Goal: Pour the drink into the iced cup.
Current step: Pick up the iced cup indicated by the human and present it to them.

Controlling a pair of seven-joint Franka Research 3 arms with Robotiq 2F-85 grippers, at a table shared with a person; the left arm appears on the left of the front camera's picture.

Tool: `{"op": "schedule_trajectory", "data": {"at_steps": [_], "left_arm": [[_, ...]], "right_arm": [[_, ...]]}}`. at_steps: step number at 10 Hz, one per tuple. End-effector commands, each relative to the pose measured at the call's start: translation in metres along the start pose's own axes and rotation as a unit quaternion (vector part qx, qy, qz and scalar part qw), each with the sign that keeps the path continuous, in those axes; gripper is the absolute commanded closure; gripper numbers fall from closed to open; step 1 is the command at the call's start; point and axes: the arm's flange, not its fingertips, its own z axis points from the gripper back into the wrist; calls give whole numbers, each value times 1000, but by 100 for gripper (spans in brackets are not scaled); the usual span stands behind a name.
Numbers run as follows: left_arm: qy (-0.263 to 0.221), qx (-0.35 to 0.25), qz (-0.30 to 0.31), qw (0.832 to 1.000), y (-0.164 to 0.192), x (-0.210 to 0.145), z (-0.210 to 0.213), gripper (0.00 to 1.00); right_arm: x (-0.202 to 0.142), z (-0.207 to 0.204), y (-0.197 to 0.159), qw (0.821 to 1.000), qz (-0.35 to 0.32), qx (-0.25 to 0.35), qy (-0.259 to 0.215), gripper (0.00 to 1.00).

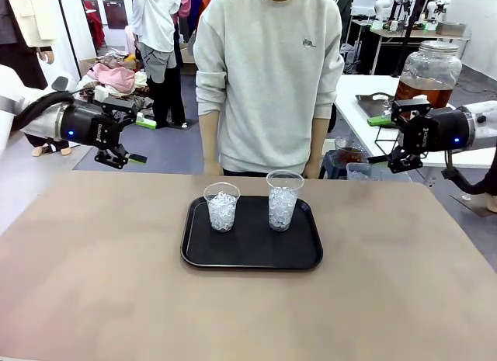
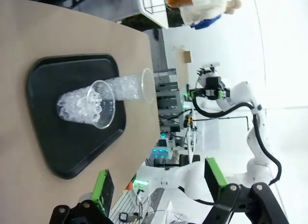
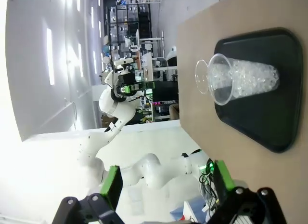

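Two clear plastic cups full of ice stand on a black tray (image 1: pixel 252 262) at the table's middle, the left cup (image 1: pixel 221 208) and the right cup (image 1: pixel 283 199). The drink (image 1: pixel 423 90) is amber liquid in a big glass jar with a metal lid, on a white table behind my right arm. Above the table's far left edge my left gripper (image 1: pixel 142 140) hangs open and holds nothing. My right gripper (image 1: pixel 380 140) is open and bare at the far right, just in front of the jar. The left wrist view has the cups (image 2: pixel 86 104) beyond the left gripper (image 2: pixel 159 183). The right wrist view has them (image 3: pixel 245 79) beyond the right gripper (image 3: pixel 167 183).
A person in a grey sweatshirt (image 1: pixel 268 81) stands at the table's far edge, right behind the tray. The brown tabletop (image 1: pixel 93 283) lies bare around the tray. Small clear containers (image 1: pixel 353 163) sit low beside the right gripper.
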Motion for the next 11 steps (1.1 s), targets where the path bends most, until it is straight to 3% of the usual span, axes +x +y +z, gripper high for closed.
{"op": "schedule_trajectory", "data": {"at_steps": [1, 6, 11], "left_arm": [[10, -41, -21, 999, 4, 16, 1, 0], [77, -61, -21, 995, 17, 40, 8, 0], [66, -58, -9, 996, 19, 38, 5, 0]], "right_arm": [[8, -2, -2, 999, 25, 21, -5, 0], [22, 3, -12, 1000, 21, 14, 15, 0], [19, -1, -14, 1000, 9, 11, 8, 0]]}}
